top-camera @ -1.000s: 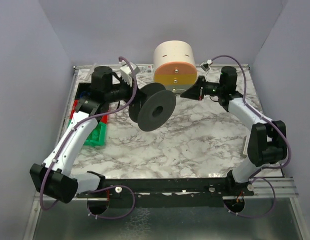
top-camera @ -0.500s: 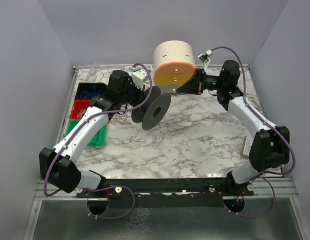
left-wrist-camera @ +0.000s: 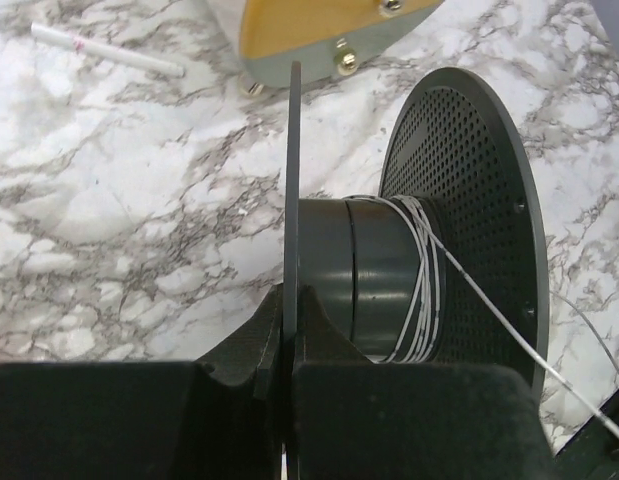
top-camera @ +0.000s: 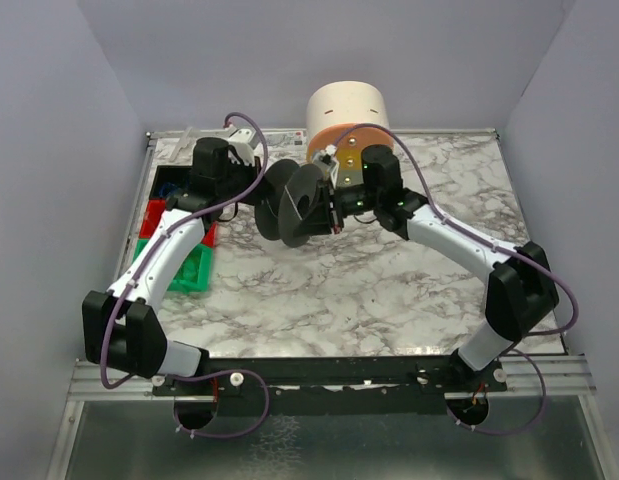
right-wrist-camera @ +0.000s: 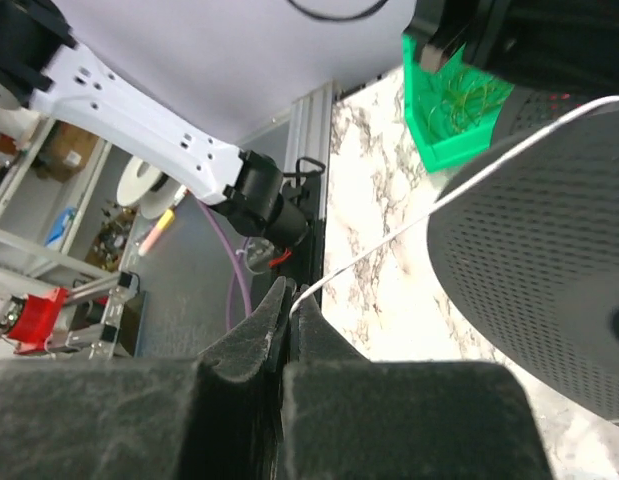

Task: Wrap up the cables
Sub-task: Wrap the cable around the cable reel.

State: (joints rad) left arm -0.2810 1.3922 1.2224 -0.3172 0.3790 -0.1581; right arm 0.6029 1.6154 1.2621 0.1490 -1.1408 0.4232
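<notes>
A dark grey spool [top-camera: 294,203] hangs above the table in front of the cream cylinder. My left gripper [top-camera: 267,193] is shut on its thin solid flange [left-wrist-camera: 290,180], one finger on each side. Several turns of thin whitish cable [left-wrist-camera: 425,285] lie on the spool's core [left-wrist-camera: 364,280], next to the perforated flange [left-wrist-camera: 459,190]. One strand [left-wrist-camera: 519,345] runs off to the lower right. My right gripper [top-camera: 334,207] is close beside the spool and shut on that cable [right-wrist-camera: 379,247], which stretches taut to the perforated flange [right-wrist-camera: 539,290].
A cream cylinder [top-camera: 347,112] with an orange and yellow face stands at the back centre, right behind the spool. Black, red and green bins [top-camera: 189,270] line the left edge. A white stick [left-wrist-camera: 104,50] lies on the marble table [top-camera: 389,280].
My right gripper has swung from beside the cylinder's right side leftward and forward to the spool. My left gripper has turned the spool and shifted it slightly back.
</notes>
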